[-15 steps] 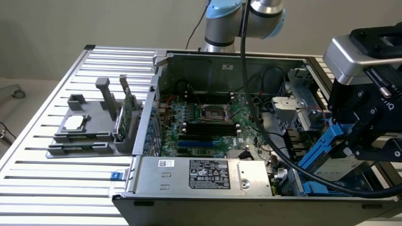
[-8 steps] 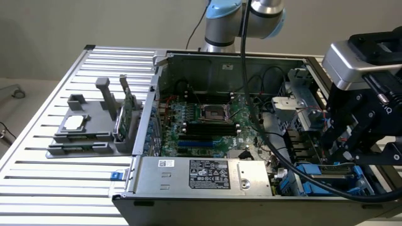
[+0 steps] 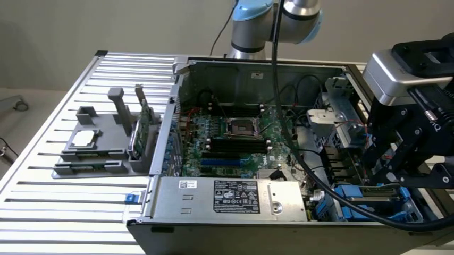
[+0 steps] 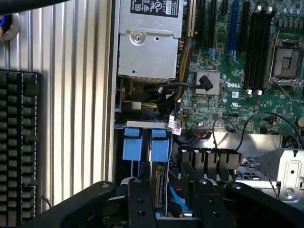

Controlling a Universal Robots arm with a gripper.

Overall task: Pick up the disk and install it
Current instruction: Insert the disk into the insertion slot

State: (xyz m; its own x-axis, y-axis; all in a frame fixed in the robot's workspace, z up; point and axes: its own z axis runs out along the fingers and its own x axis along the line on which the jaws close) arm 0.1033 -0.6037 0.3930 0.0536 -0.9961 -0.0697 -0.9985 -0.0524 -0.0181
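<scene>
1. An open black desktop computer case (image 3: 255, 69) is seen lying on a slatted aluminium table (image 3: 42, 196), with its green motherboard (image 3: 234, 138) exposed and a silver box-shaped power supply with a printed label (image 3: 227, 196) set along its near wall.
2. The black two-fingered end effector (image 3: 394, 178) of the single arm is held over the drive bay in the case's corner, at the exterior view's lower right.
3. The disk (image 3: 372, 194), a flat silver-grey metal drive framed by a blue plastic carrier, is found standing on edge in that bay, directly under the end effector.
4. In the wrist view the disk (image 4: 159, 178) is seen edge-on between the two fingers of the end effector (image 4: 166, 173). Its long axis is judged to run straight away from the wrist camera, parallel to the fingers.
5. The disk is set close against one finger (image 4: 140, 194), while a gap with a blue cable in it is left on the side of the other. The end effector is therefore judged to be released, with its fingers parted and nothing clenched.
6. A second blue plastic carrier (image 4: 132, 142) is seated just beside the disk, in the neighbouring slot.
7. The disk appears to be pushed into its slot, so the installation is judged to be largely done.
8. A grey plastic fixture (image 3: 92, 143) with an upright thin green circuit card (image 3: 145, 127) in it is left on the table, at the exterior view's left.
</scene>
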